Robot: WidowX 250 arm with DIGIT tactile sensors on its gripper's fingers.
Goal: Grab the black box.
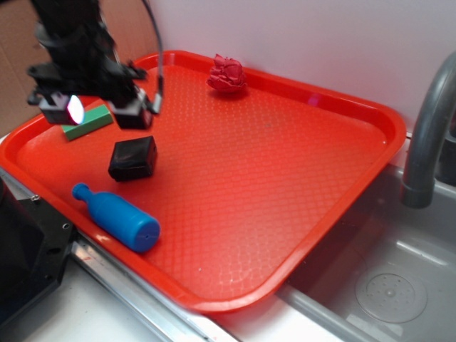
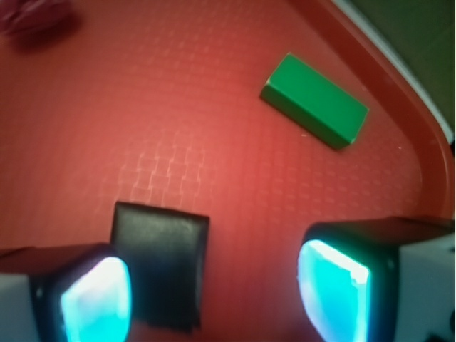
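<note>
The end effector [image 1: 95, 110] hangs above the tray [image 1: 299, 214] near its 9 o'clock edge, jaws spread wide with nothing between them. Its two pads glow pale cyan in the wrist view, one at 7 o'clock and one at 5 o'clock of the frame.

The box [image 1: 132, 158] lies flat on the tray, just below the end effector in the exterior view and clear of it. In the wrist view the box [image 2: 162, 263] sits beside the left-hand pad, partly hidden behind it, not centred in the gap.

The green block [image 1: 88, 122] lies at 10 o'clock of the box, partly covered by the end effector. The blue bottle [image 1: 117, 217] lies on its side at 6 o'clock of the box, near but apart. A red crumpled lump [image 1: 227, 73] rests at the tray's 12 o'clock edge, well apart from the rest. A grey faucet [image 1: 426, 128] stands at 3 o'clock, beyond the tray.
</note>
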